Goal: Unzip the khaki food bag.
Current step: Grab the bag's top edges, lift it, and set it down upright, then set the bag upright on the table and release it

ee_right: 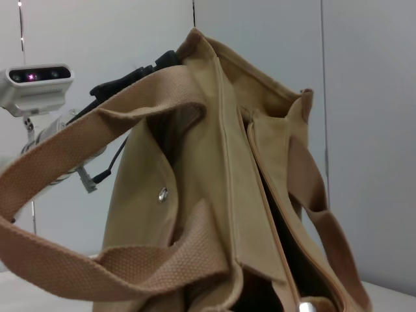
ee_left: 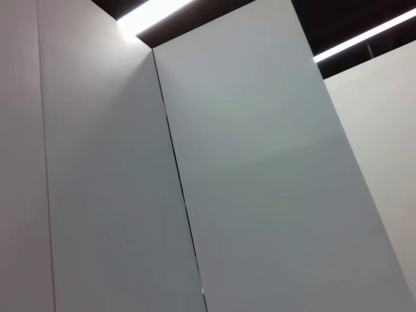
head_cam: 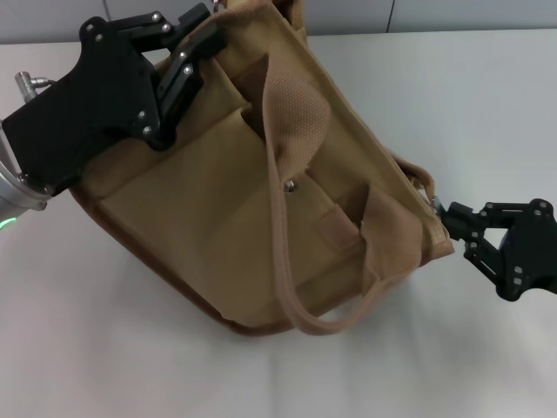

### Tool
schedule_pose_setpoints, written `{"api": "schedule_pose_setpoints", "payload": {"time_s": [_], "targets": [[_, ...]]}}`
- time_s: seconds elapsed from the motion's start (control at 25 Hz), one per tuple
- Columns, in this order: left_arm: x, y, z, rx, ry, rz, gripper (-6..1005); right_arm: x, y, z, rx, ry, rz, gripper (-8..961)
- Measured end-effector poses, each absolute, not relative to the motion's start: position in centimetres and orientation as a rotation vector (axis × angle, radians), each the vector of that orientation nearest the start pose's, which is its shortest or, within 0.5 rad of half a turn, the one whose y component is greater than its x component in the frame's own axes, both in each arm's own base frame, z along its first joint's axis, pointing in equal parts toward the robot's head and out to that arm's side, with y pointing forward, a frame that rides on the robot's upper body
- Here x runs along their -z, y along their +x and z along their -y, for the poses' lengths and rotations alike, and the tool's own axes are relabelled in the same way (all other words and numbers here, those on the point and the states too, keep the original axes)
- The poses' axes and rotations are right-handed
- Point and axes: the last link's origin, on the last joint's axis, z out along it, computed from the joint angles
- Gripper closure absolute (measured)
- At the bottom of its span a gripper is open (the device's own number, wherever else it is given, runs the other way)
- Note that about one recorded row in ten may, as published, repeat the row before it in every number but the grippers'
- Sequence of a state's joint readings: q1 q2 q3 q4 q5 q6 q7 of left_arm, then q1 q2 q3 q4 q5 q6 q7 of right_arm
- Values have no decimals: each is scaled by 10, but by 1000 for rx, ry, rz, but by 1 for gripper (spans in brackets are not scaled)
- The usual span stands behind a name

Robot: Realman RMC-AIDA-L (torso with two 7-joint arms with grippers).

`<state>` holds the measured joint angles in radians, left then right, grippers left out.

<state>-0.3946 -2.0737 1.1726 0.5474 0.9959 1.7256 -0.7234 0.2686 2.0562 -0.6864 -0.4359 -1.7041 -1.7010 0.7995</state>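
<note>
The khaki food bag [head_cam: 261, 200] lies tilted on the white table, front pocket and silver snap [head_cam: 291, 185] facing up, one webbing handle [head_cam: 283, 261] looping toward me. My left gripper [head_cam: 187, 61] is shut on the bag's far top corner. My right gripper [head_cam: 442, 212] is at the bag's right end, its tips closed on the small silver zipper pull [head_cam: 432, 203]. In the right wrist view the bag [ee_right: 214, 195] fills the frame, its top seam gapes open, and the pull [ee_right: 305, 305] shows at the near end. The left wrist view shows no bag.
The white table [head_cam: 487, 104] extends around the bag on all sides. A grey wall panel [ee_left: 260, 162] fills the left wrist view. The left arm's black wrist and camera [ee_right: 39, 81] show behind the bag.
</note>
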Motion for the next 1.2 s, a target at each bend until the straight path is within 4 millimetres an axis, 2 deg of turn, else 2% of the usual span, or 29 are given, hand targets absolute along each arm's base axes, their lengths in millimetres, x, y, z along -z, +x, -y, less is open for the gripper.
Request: {"api": "schedule_pose_setpoints", "payload": {"time_s": [0.36, 0.52, 0.64, 0.84, 1.0, 1.2], "targets": [[-15, -214, -299, 1381, -2216, -94, 912, -13, 319, -242, -976, -2374, -334, 860], [-14, -227, -295, 1355, -2197, -17, 912, -13, 315, -245, -998, -2375, -331, 859], [-21, -246, -289, 1304, -2138, 32, 912, -14, 312, -251, -1017, -2364, -338, 859], [-35, -281, -273, 1195, -2034, 140, 912, -18, 305, -262, -1059, -2331, -353, 655], [-30, -310, -264, 1072, -2007, 285, 912, -17, 295, -273, -1099, -2386, -405, 599], [-31, -325, -256, 1022, -1960, 335, 912, -4, 287, -270, -1088, -2534, -435, 528]]}}
